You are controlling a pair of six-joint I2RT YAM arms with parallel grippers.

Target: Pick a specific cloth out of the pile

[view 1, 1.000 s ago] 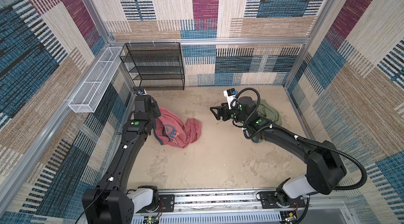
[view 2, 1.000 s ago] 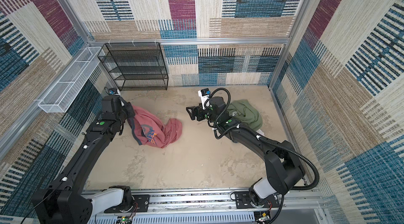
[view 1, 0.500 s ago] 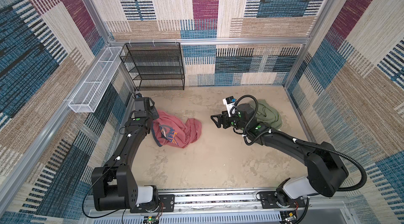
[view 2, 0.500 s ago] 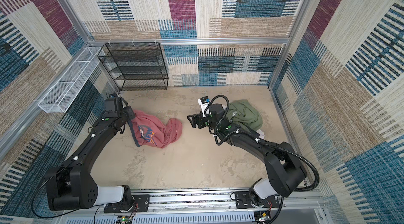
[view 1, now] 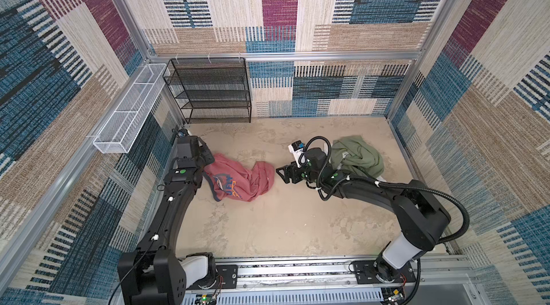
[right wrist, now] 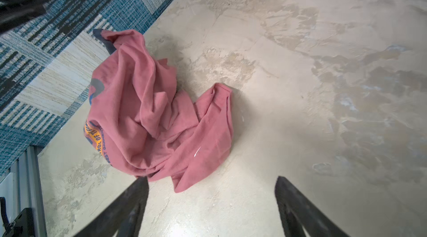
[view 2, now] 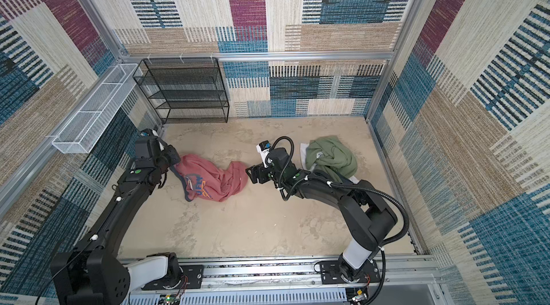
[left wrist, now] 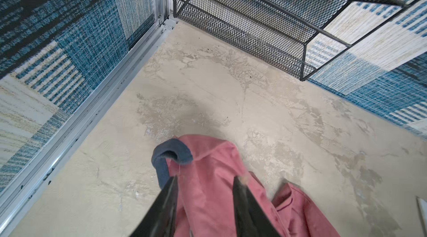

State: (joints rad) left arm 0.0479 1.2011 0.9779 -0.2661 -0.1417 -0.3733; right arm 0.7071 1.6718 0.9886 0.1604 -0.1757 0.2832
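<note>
Left wrist view: the left gripper (left wrist: 205,178), half-open, hovers clear above the salmon T-shirt (left wrist: 215,155) (right gripper (right wrist: 212,179) gapes empty); rising would not snag fabric.

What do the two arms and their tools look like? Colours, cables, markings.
The left arm and right arm are black with white base segments and green dots near the wrist. The right arm carries a ribbed black hose and a looped cable by a white wrist block. The left tool and right tool each have two black tapered fingers.
</note>
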